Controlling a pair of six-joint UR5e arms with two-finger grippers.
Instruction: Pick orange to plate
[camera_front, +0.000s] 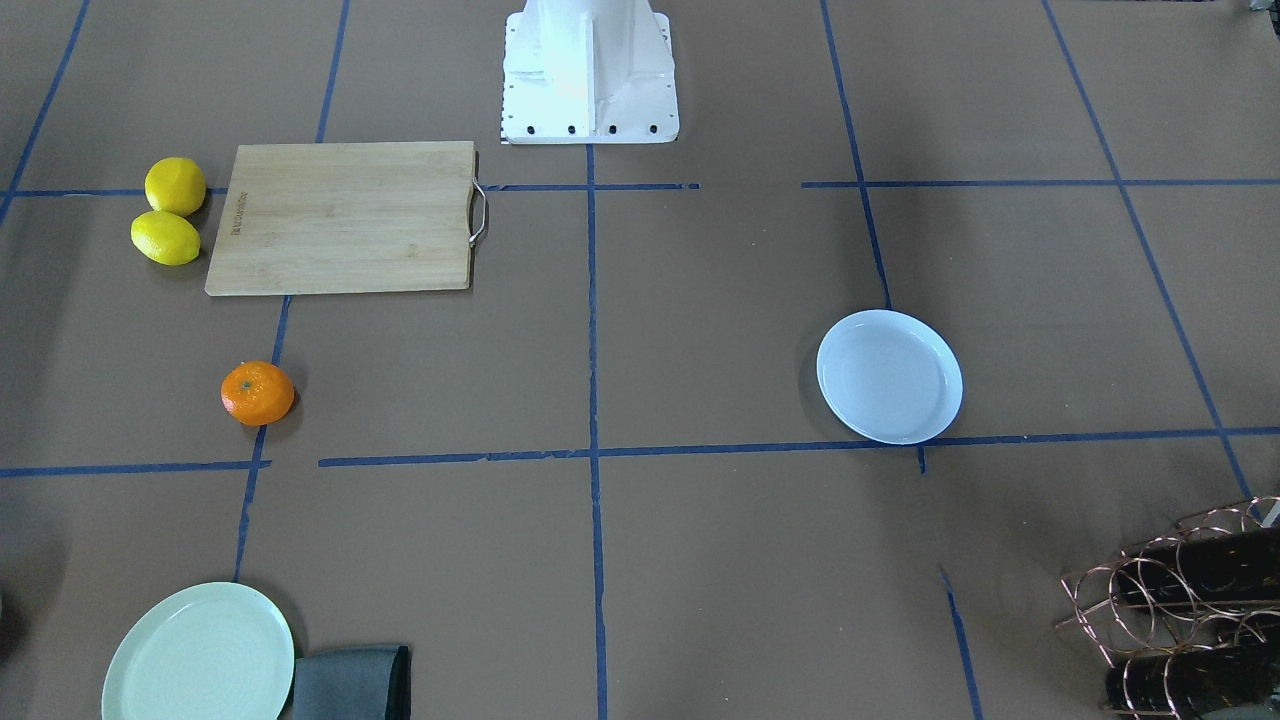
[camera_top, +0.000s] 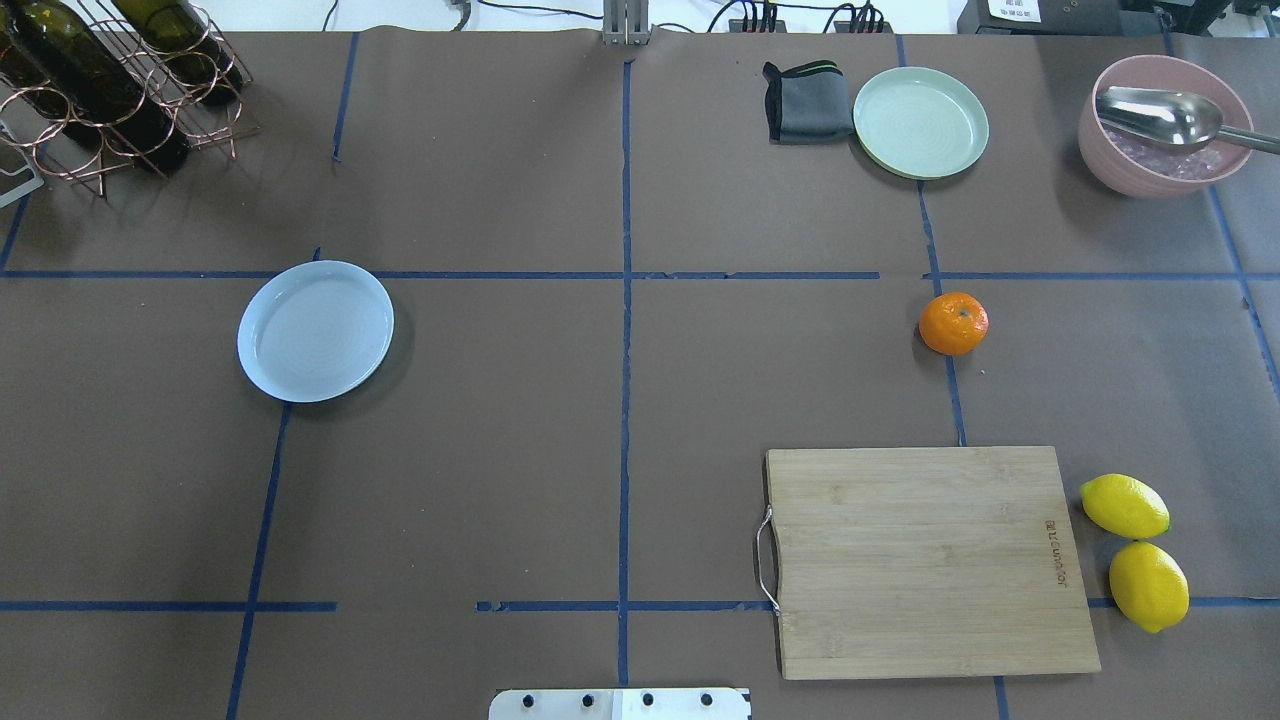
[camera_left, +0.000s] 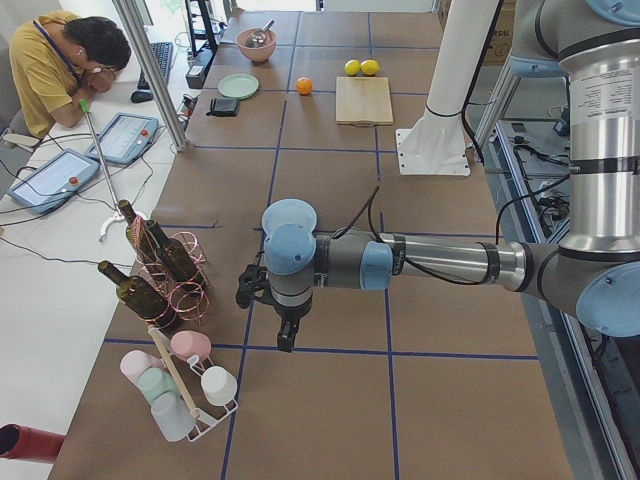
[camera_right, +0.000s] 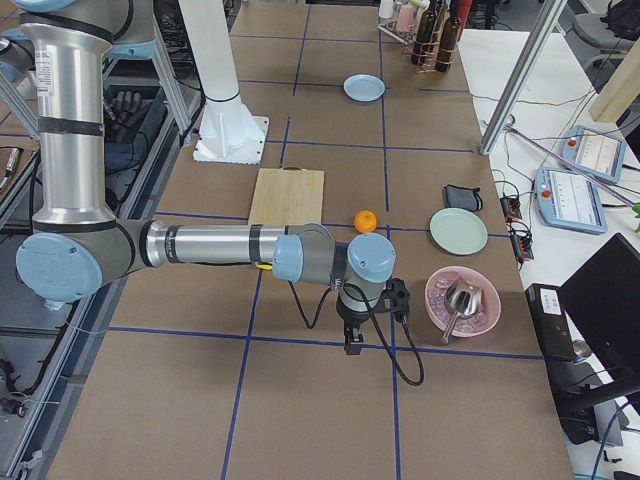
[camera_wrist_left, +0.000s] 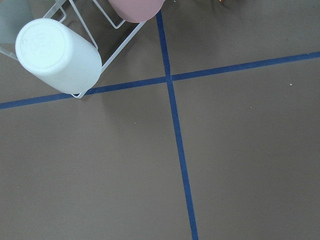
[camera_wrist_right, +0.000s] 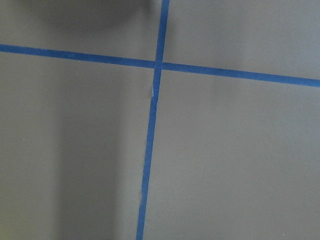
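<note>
The orange rests on the brown table on my right side, just beyond the cutting board; it also shows as the orange and the orange. The bluish-white plate lies bare on my left half, seen too as the plate and the plate. My left gripper hangs pointing down over the table's left end, far from both. My right gripper hangs over the right end, beyond the orange and beside the pink bowl. I cannot tell whether either is open or shut.
A wooden cutting board and two lemons lie at my near right. A mint-green plate, grey cloth and pink bowl with spoon stand at the far right. A bottle rack and cup rack occupy the left.
</note>
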